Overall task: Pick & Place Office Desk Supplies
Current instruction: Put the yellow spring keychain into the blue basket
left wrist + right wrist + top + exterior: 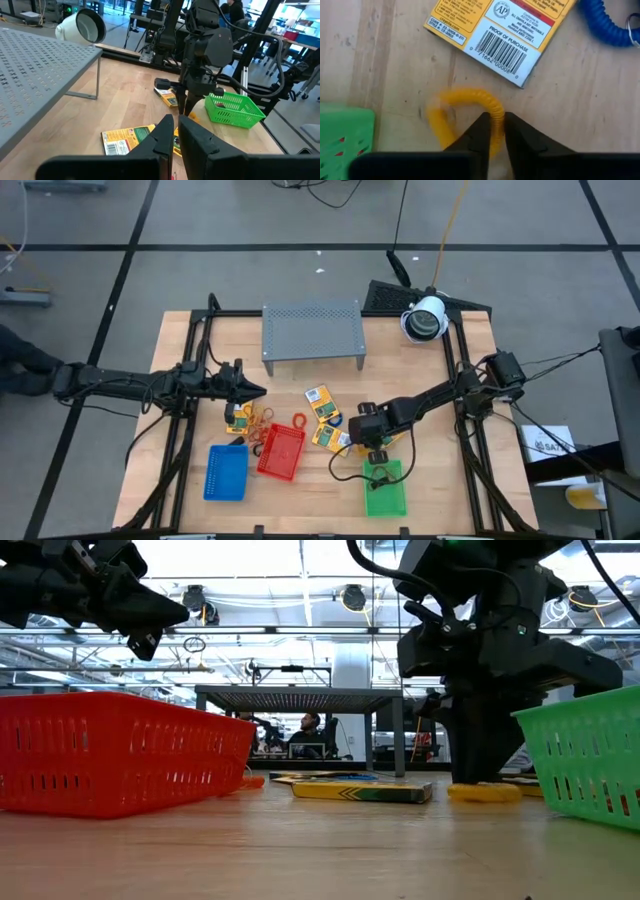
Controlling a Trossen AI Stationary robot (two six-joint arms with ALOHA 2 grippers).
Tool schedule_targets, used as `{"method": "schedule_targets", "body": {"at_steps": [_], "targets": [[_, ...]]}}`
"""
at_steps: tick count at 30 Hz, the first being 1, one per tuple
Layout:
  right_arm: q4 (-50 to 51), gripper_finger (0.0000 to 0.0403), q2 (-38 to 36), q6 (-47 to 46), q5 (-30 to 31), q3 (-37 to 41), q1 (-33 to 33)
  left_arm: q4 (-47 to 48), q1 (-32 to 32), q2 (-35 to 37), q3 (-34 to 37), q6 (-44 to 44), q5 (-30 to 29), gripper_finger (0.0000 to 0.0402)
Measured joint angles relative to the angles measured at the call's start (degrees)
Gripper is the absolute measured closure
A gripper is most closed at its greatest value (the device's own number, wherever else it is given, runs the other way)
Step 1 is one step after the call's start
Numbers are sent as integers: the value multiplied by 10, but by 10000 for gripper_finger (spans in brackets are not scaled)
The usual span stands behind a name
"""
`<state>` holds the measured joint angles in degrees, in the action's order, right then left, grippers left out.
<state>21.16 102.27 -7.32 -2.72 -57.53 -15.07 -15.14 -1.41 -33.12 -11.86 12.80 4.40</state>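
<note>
A yellow coiled loop lies on the wooden table beside a yellow packet with a barcode, just beyond the green tray. My right gripper comes down on it and is shut on its coil. More yellow packets and thin rubber-band loops lie mid-table. My left gripper hovers shut above the rubber bands, holding nothing. My right gripper pinches the yellow loop's coil on one side of its arc between its two fingers. The fingers slant steeply down from above and lie across the coil. The rest of the loop lies flat on the table.
A red tray and a blue tray stand at the near left. A grey perforated rack stands at the far middle. A blue coiled loop lies close by the packet. A white lamp head sits at the far right.
</note>
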Motion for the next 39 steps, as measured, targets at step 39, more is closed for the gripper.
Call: {"method": "schedule_targets", "body": {"at_steps": [39], "targets": [[-586, 403, -132, 127, -3, 17, 99, -254, 47, -118, 0, -200, -5, 344]]}}
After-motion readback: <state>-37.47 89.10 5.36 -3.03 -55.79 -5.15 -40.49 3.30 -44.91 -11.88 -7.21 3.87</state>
